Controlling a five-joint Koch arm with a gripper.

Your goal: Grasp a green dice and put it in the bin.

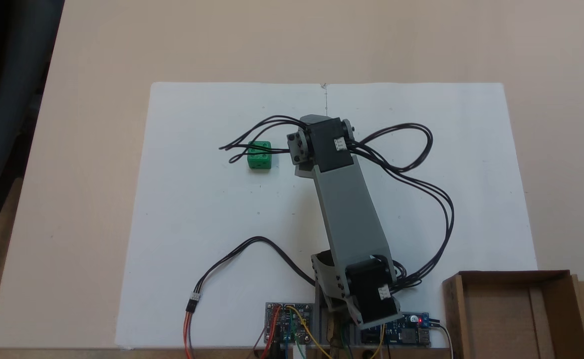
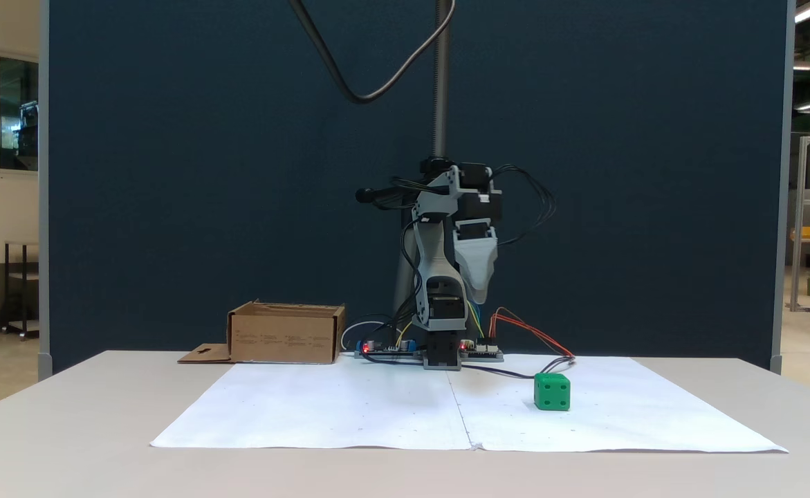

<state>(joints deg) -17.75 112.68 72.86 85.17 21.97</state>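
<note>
Your green dice (image 1: 259,155) sits on the white paper (image 1: 197,209), well apart from the bin (image 1: 516,314). Hand (image 2: 479,294) hangs raised above the tabletop (image 2: 66,429); can't tell whether its fingers are apart.

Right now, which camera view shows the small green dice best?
The side-on fixed view: the small green dice sits unobstructed on the white paper, pips clear. From above, black cables cross the dice.

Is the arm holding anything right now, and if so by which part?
Nothing is held: the small green cube dice sits alone on the white paper, apart from the raised gripper.
</note>
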